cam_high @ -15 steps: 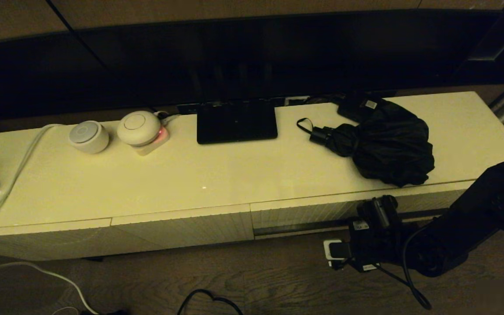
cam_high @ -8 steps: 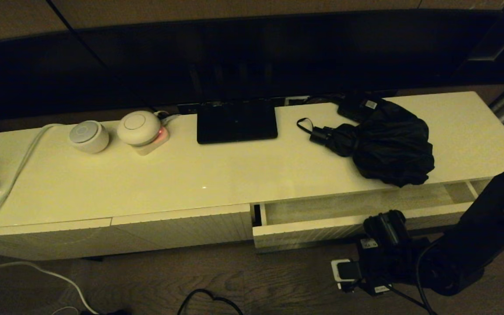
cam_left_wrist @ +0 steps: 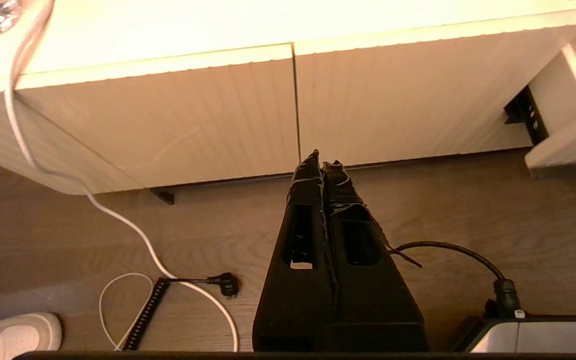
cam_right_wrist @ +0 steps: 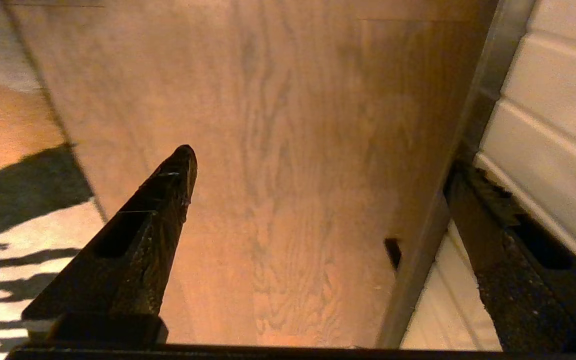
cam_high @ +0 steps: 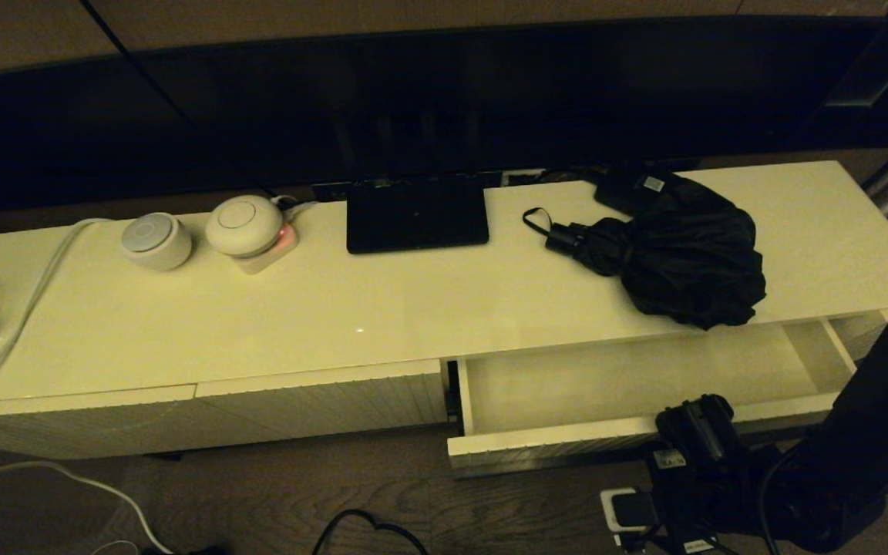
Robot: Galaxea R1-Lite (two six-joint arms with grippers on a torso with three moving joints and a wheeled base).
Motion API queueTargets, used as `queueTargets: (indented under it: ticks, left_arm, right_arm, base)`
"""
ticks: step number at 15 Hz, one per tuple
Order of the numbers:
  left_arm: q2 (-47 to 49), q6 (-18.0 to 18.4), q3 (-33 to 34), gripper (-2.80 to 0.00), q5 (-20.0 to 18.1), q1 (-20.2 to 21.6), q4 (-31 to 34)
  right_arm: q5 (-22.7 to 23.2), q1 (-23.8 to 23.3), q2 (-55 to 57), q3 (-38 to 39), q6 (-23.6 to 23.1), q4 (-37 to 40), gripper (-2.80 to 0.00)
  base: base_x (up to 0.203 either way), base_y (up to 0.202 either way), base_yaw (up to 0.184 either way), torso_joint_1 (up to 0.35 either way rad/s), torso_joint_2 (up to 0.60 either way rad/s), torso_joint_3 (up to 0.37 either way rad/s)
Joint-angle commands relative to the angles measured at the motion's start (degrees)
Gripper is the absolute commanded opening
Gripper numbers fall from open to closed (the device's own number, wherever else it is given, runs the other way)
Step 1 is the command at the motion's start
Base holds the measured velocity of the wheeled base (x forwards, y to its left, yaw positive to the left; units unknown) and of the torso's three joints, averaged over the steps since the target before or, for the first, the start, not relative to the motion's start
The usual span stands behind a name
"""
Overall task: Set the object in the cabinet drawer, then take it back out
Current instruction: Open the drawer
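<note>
With the right tool (cam_high: 702, 432) hooked apart under the open cabinet drawer (cam_high: 629, 378) front and the left tool (cam_left_wrist: 322, 160) closed, the umbrella (cam_high: 675, 258) on the desk's (cam_high: 336, 308) near-right edge may snag when lifted.

spread jaws under drawer (cam_right_wrist: 543, 95) underside (cam_right_wrist: 293, 150)

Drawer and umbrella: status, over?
Right gripper at drawer front, fingers spread. Left gripper shut, parked low. Drawer open, empty. Umbrella on cabinet top, untouched.
</note>
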Motion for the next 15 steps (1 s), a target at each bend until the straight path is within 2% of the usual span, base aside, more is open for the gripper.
queueTargets:
  ticks: [1,10,15]
  left_arm:
    - [0.00,0.00,0.18,-2.80,0.02,0.03,-0.01]
    - [0.00,0.00,0.18,-2.80,0.02,0.03,-0.01]
    - [0.00,0.00,0.18,-2.80,0.02,0.03,-0.01]
  right_arm:
    - [0.19,0.10,-2.07,2.46,-0.46,-0.46,0.00]
    - [0.03,0.20,-12.35,5.71,-0.45,1.64,0.00]
    - [0.09,0.19,-30.14,5.65,-0.36,15.63,0.00]
  base:
    - [0.000,0.000,0.000,0.000,0.00,0.000]
    - [0.000,0.000,0.000,0.000,0.00,0.000]
    - [0.000,0.000,0.000,0.000,0.00,0.000]
